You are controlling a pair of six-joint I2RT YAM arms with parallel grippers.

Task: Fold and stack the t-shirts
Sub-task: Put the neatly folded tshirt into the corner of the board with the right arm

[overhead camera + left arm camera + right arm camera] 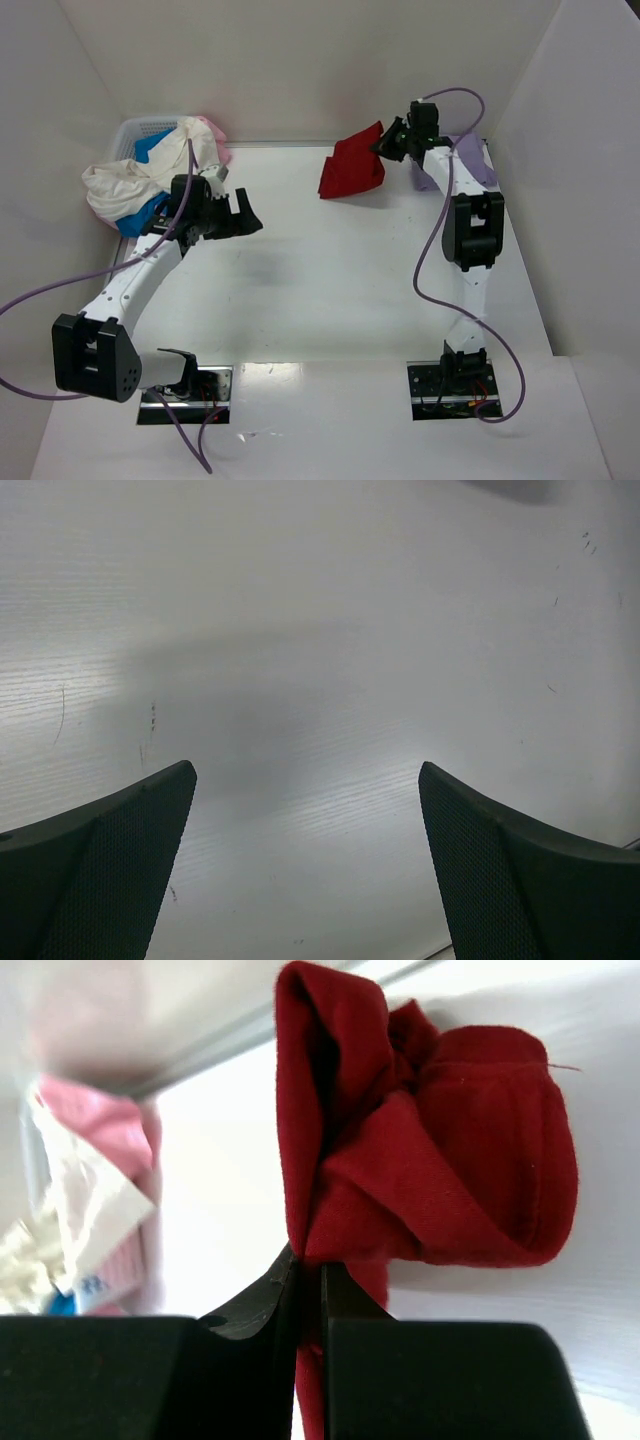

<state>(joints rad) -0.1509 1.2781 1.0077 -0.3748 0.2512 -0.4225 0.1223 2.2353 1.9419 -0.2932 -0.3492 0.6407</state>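
Note:
A dark red t-shirt (350, 168) is bunched at the far middle of the table, one edge lifted. My right gripper (384, 146) is shut on that edge; in the right wrist view the red cloth (440, 1150) is pinched between the closed black jaws (310, 1275). A pale lavender t-shirt (470, 158) lies under the right arm at the far right. Cream-white (115, 185), bright blue (140, 215) and pink (213, 133) t-shirts spill from the basket. My left gripper (240, 215) hangs open over bare table beside the basket, its fingers (110, 860) wide apart with nothing between them.
The white plastic lattice basket (140, 130) stands at the far left against the wall. White walls close in the table on the left, back and right. The arm bases (185, 385) sit at the near edge with purple cables trailing.

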